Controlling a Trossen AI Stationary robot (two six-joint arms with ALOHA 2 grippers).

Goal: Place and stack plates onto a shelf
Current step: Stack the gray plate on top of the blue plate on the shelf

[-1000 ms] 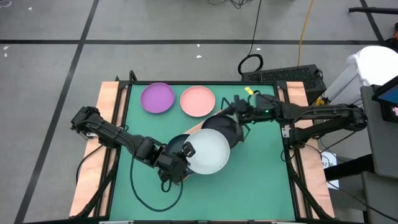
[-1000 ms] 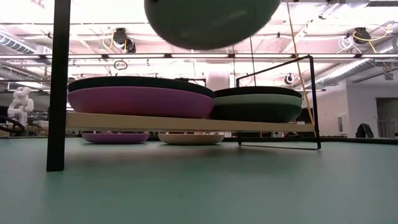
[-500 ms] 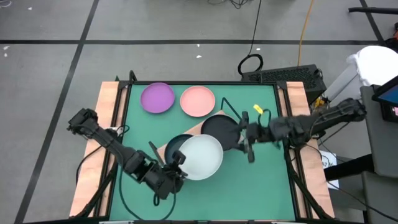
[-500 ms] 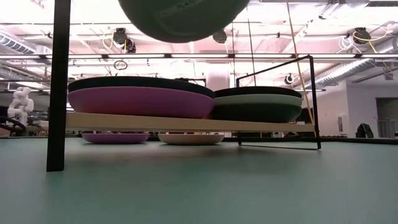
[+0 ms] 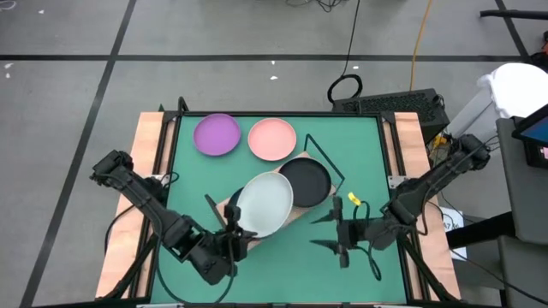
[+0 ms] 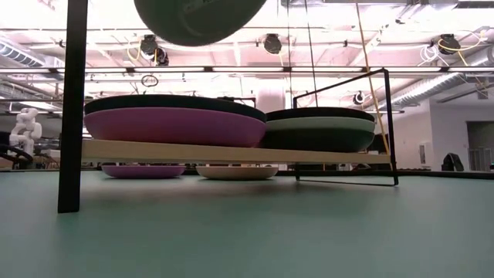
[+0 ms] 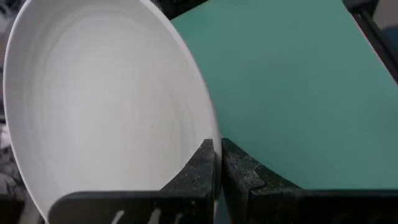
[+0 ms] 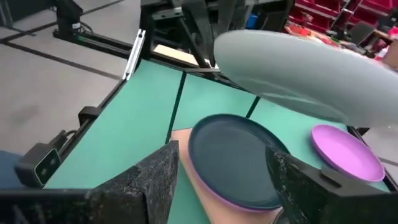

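From above, my left gripper (image 5: 235, 235) sits near the front of the green table (image 5: 360, 145), its jaws pinched tight on the rim of a pale plate (image 5: 265, 204) held over the wooden shelf (image 5: 224, 205). A black plate (image 5: 306, 179) tops the stack at the shelf's other end. A purple plate (image 5: 217, 134) and a pink plate (image 5: 272, 139) lie side by side on the table behind it. My right gripper (image 5: 336, 234) hangs over the front right of the table, jaws spread wide and holding nothing.

From table height, the pale plate (image 6: 199, 17) floats above the shelf (image 6: 231, 152), which carries two stacks.

Through my left wrist camera, my fingers (image 7: 202, 171) close on the plate's edge (image 7: 106, 106).

Through my right wrist camera, my fingers (image 8: 158, 171) stand far apart; the raised plate (image 8: 292, 68) hovers over a dark plate (image 8: 236, 158) stacked on the shelf.
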